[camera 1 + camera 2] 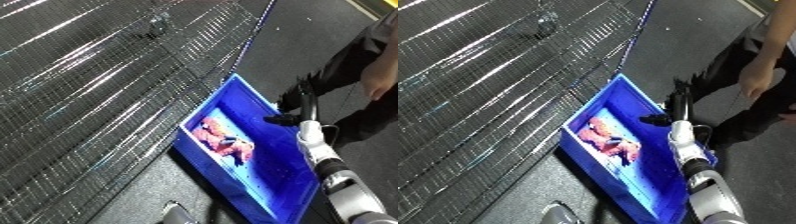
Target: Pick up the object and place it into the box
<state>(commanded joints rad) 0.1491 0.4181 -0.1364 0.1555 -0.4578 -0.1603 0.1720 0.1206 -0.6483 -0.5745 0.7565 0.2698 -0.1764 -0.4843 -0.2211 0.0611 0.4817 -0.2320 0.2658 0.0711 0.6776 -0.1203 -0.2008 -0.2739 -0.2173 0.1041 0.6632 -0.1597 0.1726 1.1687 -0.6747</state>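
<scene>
A pink and red packaged object (226,140) lies on the floor of the blue bin (266,199), toward its left side. My right hand (305,106) is raised over the bin's far right rim, fingers straight and pointing away, thumb spread; nothing is in it. Its white forearm (330,165) crosses the bin's right side. A silver part at the bottom edge (178,212) may belong to my left arm; the left hand itself does not show.
A wire-mesh shelf (98,85) fills the left and top, right beside the bin. Dark floor (293,35) lies beyond. A person in dark clothing (373,65) stands at the right edge, near the bin.
</scene>
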